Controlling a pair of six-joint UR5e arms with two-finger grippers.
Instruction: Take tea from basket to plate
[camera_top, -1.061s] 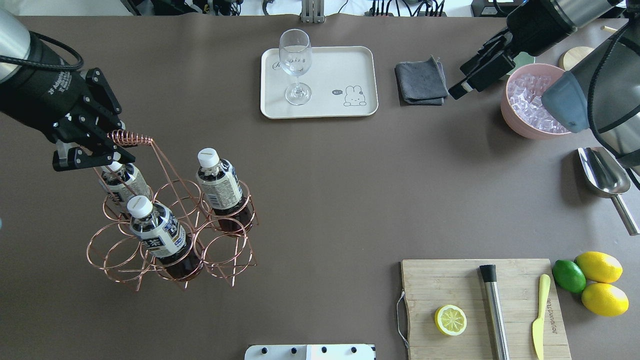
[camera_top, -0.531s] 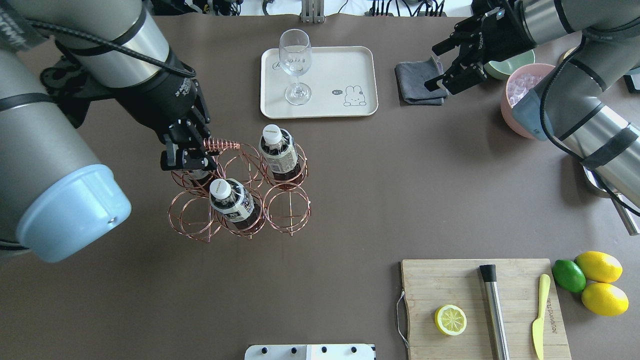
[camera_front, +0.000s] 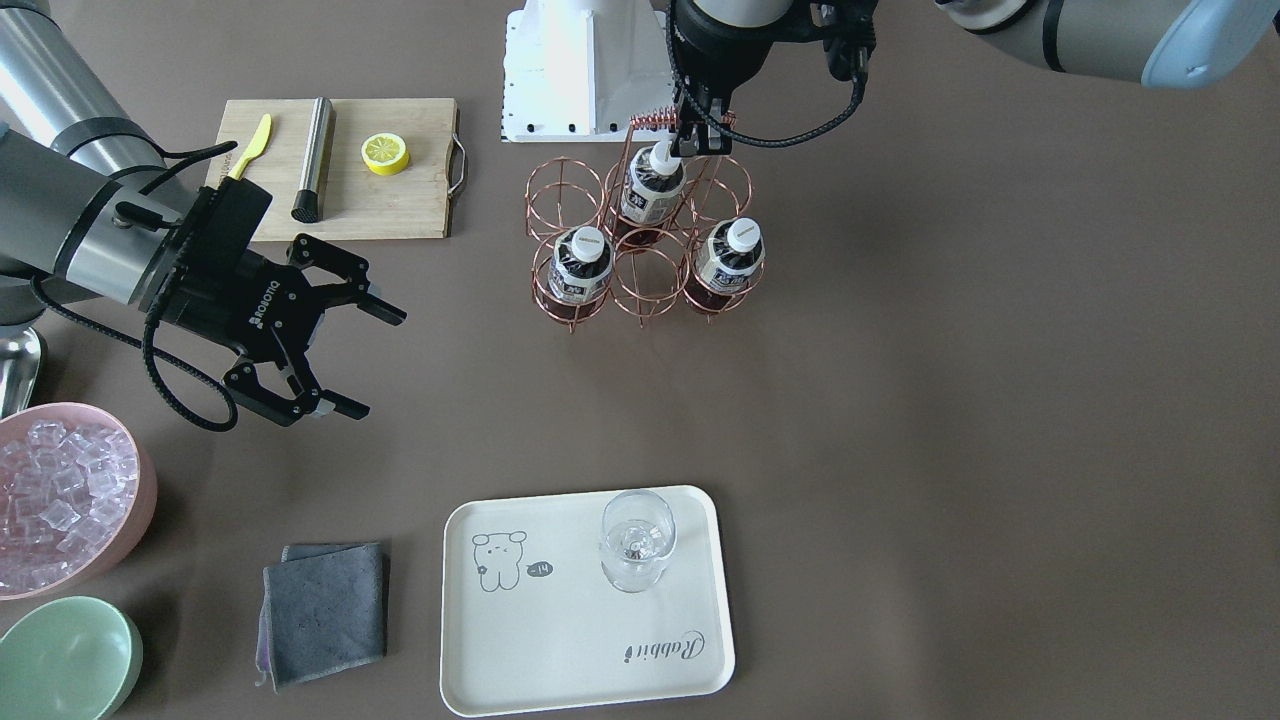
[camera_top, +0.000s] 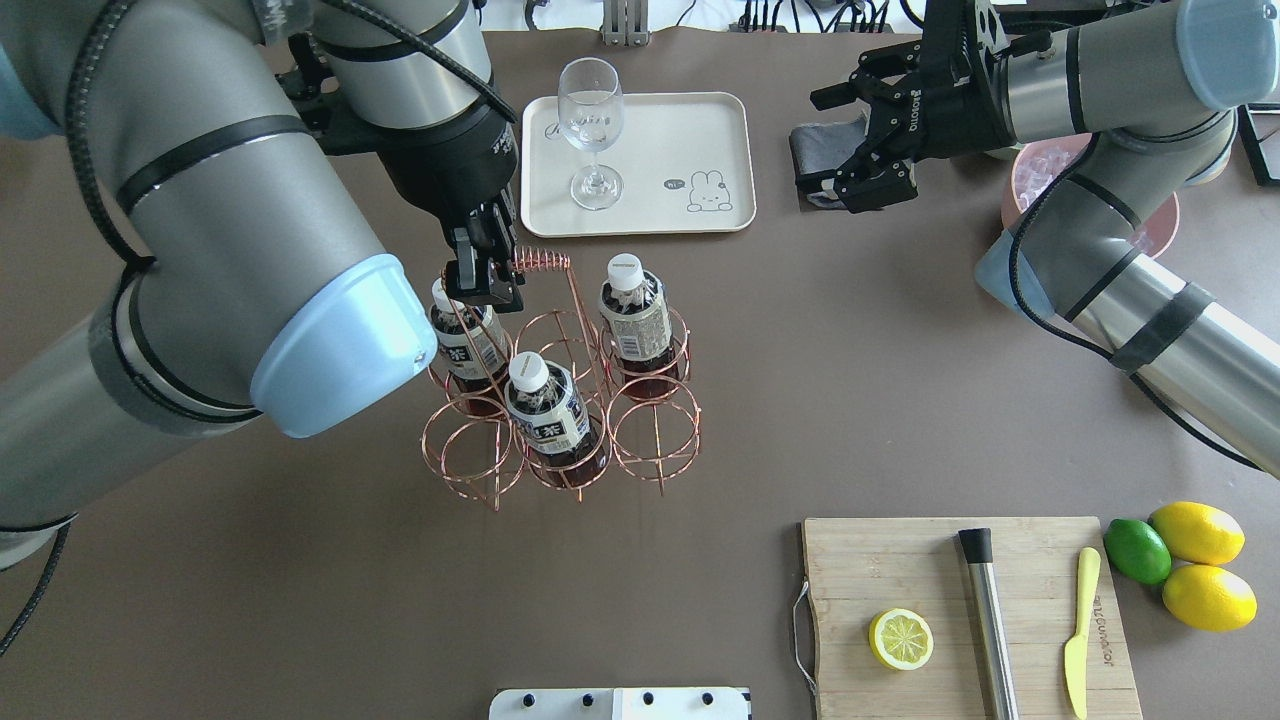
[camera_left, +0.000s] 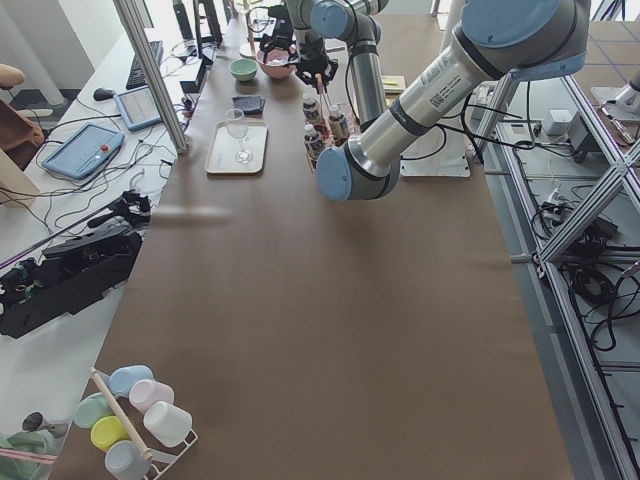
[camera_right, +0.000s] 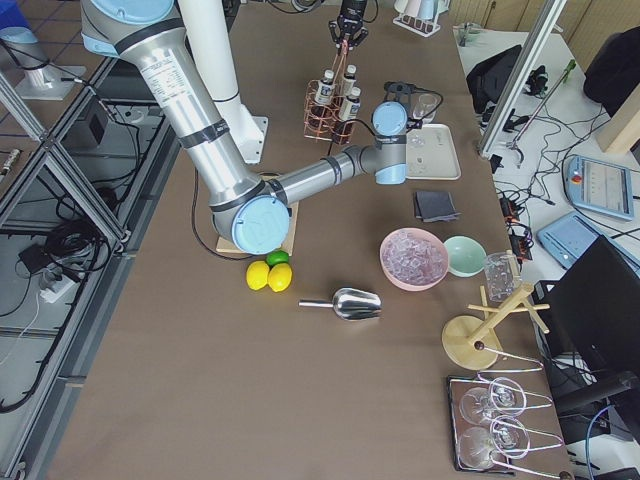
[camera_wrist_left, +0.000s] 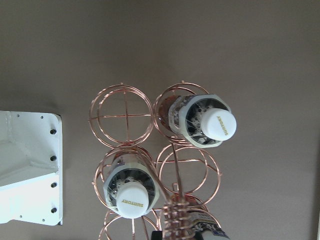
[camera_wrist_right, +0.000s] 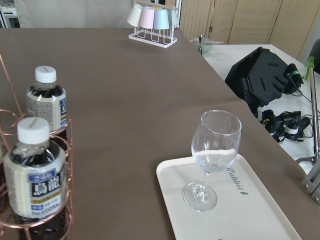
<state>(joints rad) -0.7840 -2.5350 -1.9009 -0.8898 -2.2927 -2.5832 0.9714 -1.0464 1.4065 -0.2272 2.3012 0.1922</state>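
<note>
The copper wire basket (camera_top: 655, 455) stands left of the table's middle and holds three tea bottles (camera_top: 636, 310) (camera_top: 546, 410) (camera_top: 466, 340). My left gripper (camera_top: 484, 280) is shut on the basket's coiled handle (camera_top: 540, 263), also seen in the front-facing view (camera_front: 690, 140). I cannot tell whether the basket touches the table. The left wrist view looks down on two white caps (camera_wrist_left: 218, 125) (camera_wrist_left: 134, 200). The cream plate (camera_top: 690, 130) lies beyond the basket and carries a wine glass (camera_top: 592, 130). My right gripper (camera_top: 828, 145) is open and empty, over the bare table on the near side of the grey cloth.
A grey cloth (camera_front: 325, 610), a pink bowl of ice (camera_front: 60, 500) and a green bowl (camera_front: 60, 655) lie on the plate's right. A cutting board (camera_top: 900, 560) with lemon half, metal bar and knife is at the near right, next to lemons (camera_top: 1198, 533).
My left arm has carried the basket by its handle to the right, nearer the plate. My right gripper has moved left, from the ice bowl to over the bare table on the near side of the grey cloth.
</note>
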